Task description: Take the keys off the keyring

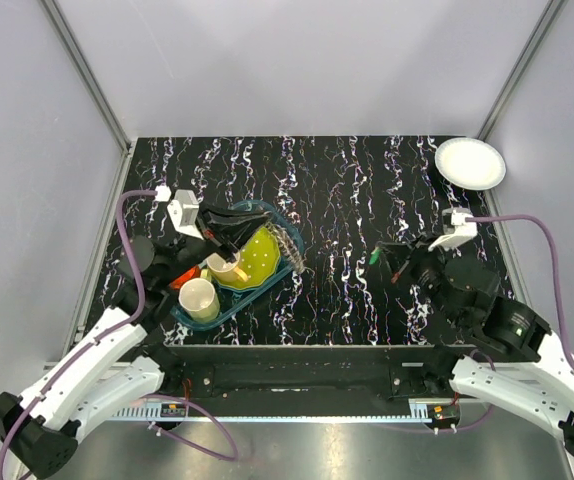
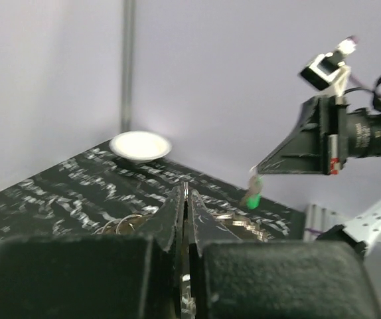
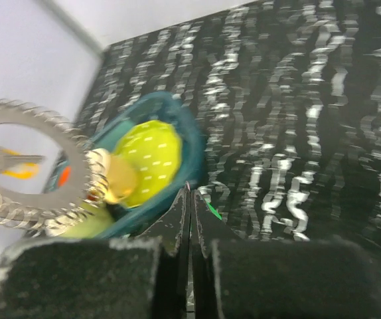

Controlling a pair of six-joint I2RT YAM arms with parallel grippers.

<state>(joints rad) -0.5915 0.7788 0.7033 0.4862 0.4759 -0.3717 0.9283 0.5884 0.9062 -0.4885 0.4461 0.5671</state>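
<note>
L claw: fingers pressed tight. Ring bits show either side of the tips in L wrist view, so prob pinching the keyring; exact contact hidden.
R claw: pressed together on a green-headed key, which hangs from the tips, clear of the ring.
Keyring loc: at the right edge of the teal tray, just off the L claw tips. Can't tell if it's lifted or touching the rim.
Keyring axis: from above it's a narrow strip running far-left to near-right, so I judge it stands on edge. R wrist view sees its flat face.
Still on ring: at least one orange-headed key.
Direction: ring lies to the left of the R claw, well apart, bare worktop between. L arm far nearer.
Progress (guess): green key off, more left.
Next (guess): R must drop the green key, then cross left to the ring.
Tray: yellow-green plate, two cups.
Room: black marbled worktop, plain grey walls, white plate at the far right corner.
</note>
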